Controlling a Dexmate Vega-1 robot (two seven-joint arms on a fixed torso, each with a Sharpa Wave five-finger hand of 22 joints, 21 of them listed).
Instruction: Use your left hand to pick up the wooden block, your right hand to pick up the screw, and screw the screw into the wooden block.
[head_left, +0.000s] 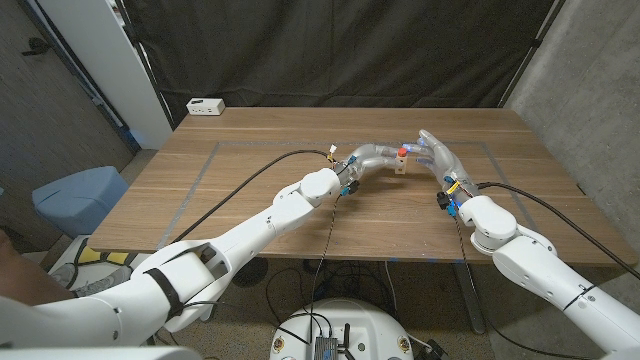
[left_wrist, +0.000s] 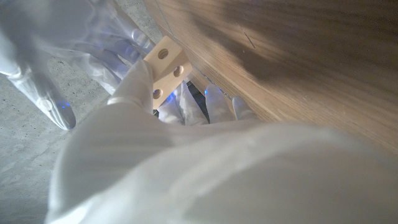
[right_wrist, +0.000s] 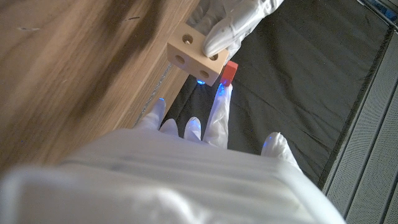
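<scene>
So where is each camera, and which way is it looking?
Head view: sits on the robot's head and looks down over the table; both arms come in, the left hand and right hand meeting at the block.
Left wrist view: sits on the left wrist and looks along the left hand to the block.
Right wrist view: sits on the right wrist and looks along the right hand to the block and a red piece.
All three views share the block.

My left hand (head_left: 372, 156) and right hand (head_left: 437, 155) meeting at upper centre of the table (head_left: 250, 200), block (head_left: 400, 163) between them, screw (head_left: 402, 151) on top, box (head_left: 205, 107) at upper left corner
</scene>
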